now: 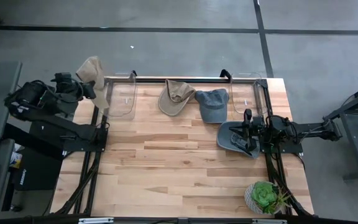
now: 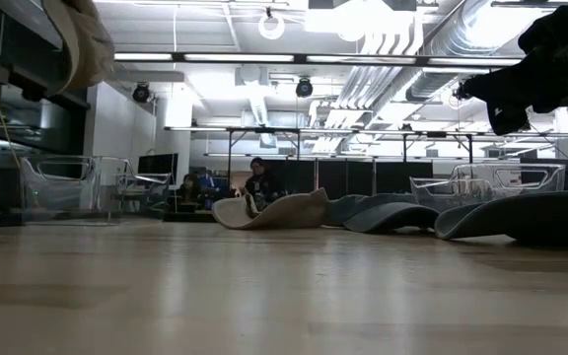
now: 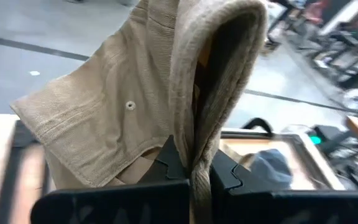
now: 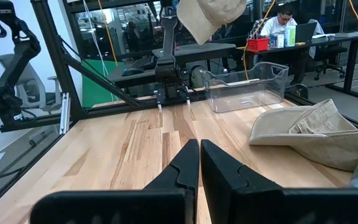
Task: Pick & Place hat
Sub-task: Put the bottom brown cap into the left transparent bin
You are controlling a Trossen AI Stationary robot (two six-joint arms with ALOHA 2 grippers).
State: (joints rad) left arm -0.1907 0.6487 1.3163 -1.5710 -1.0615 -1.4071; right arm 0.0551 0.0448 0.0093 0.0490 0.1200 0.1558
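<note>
High view: left hand [image 1: 91,87] lifts tan hat [image 1: 91,71].

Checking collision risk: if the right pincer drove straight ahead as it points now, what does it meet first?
Likely nothing close: the right pincer points along bare table toward the left arm's base. The tan hat lies off to the side. Depth uncertain.

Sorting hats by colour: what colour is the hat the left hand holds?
Tan; the hat pinched in the left hand shows best in the left wrist view.

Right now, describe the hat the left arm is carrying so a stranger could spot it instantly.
Start at the wooden table and go to its far left corner, by the clear bin. The tan hat hangs there, pinched in the left gripper. It is the only hat lifted off the table.
</note>
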